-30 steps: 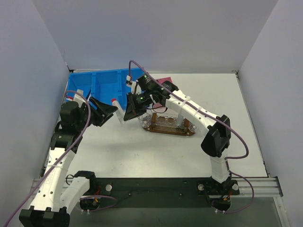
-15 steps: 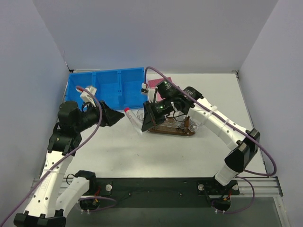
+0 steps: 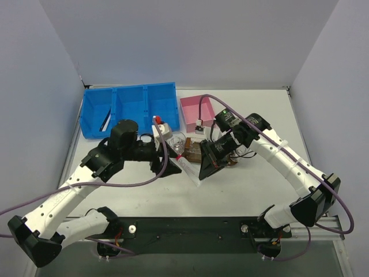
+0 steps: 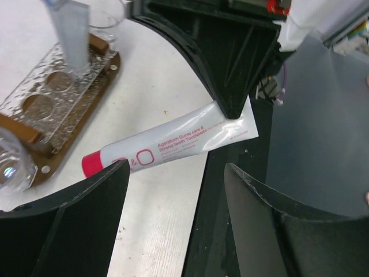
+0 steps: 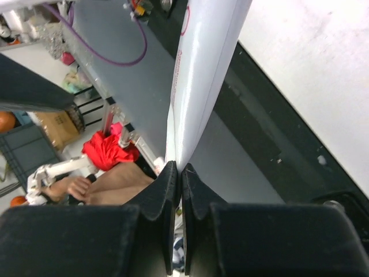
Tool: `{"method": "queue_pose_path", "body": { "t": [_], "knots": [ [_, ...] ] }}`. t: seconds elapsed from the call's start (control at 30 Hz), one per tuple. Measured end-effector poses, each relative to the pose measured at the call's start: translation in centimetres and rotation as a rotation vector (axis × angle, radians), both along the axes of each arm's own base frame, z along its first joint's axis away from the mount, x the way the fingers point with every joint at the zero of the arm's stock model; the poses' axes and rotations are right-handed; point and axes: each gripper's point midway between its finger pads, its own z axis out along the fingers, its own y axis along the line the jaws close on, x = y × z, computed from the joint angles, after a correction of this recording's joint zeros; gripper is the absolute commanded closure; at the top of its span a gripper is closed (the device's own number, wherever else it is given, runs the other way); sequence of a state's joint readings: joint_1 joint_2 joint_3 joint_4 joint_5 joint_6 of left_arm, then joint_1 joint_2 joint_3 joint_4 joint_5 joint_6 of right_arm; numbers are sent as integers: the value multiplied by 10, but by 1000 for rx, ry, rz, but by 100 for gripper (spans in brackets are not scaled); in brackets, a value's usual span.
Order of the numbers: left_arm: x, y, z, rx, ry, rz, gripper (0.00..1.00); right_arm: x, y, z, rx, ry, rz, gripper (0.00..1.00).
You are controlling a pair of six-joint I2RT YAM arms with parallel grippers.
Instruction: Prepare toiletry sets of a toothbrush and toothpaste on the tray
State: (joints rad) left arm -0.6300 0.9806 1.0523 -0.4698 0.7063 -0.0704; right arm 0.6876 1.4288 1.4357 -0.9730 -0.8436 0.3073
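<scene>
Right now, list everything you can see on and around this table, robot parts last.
toothpaste: one, white with pink cap, held by its flat end, beside the tray
second tube: one, pale bluish, upright over the tray
tray: one, dark brown, mid-table
clear cups: two, one near each tray end
blue bin: one, back left
pink box: one, behind the tray
table: one, white
right gripper: black, shut on the toothpaste
left gripper: black, open, facing the toothpaste

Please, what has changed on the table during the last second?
The right gripper carried the toothpaste, pinched by its flat end, from beside the blue bin to the near side of the tray. The left gripper, open, swung in beside the tube. Tray, bin and pink box stayed put.
</scene>
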Motion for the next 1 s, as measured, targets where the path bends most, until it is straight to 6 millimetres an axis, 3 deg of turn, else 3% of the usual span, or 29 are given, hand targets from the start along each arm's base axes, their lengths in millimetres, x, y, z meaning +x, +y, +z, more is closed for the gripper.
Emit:
{"method": "queue_pose_path", "body": {
  "t": [0.2, 0.43, 0.63, 1.0],
  "knots": [
    [-22, -29, -22, 82, -82, -166, 20, -22, -9, 8, 20, 98, 41, 100],
    [-38, -43, -28, 94, -174, -264, 18, -47, -18, 10, 18, 164, 75, 100],
    [-46, -45, -49, 116, -150, -305, 15, -52, -20, 13, 19, 176, 82, 100],
    [-52, -49, -54, 98, -162, -346, 14, -52, -12, 23, 44, 202, 96, 100]
  ]
}}
